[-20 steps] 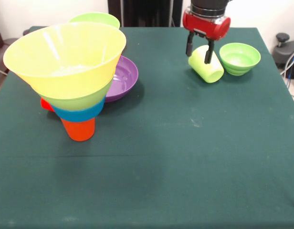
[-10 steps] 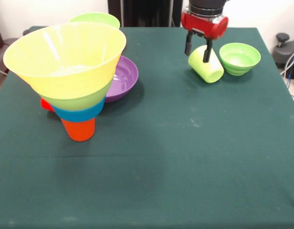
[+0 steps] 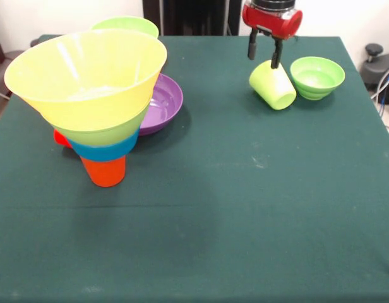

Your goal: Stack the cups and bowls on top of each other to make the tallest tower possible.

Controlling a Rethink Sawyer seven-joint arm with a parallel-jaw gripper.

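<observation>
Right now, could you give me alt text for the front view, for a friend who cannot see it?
On a green table stands a funnel-shaped tower: an orange cup at the bottom, then blue, lime green and big yellow bowls. Across the table, a red robot pincer hangs open above a tilted lime green cup, beside a small green bowl. A purple bowl sits behind the tower.

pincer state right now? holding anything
Pincer: open, holding nothing. It hangs just above the tilted lime green cup, one fingertip at the cup's rim.
</observation>
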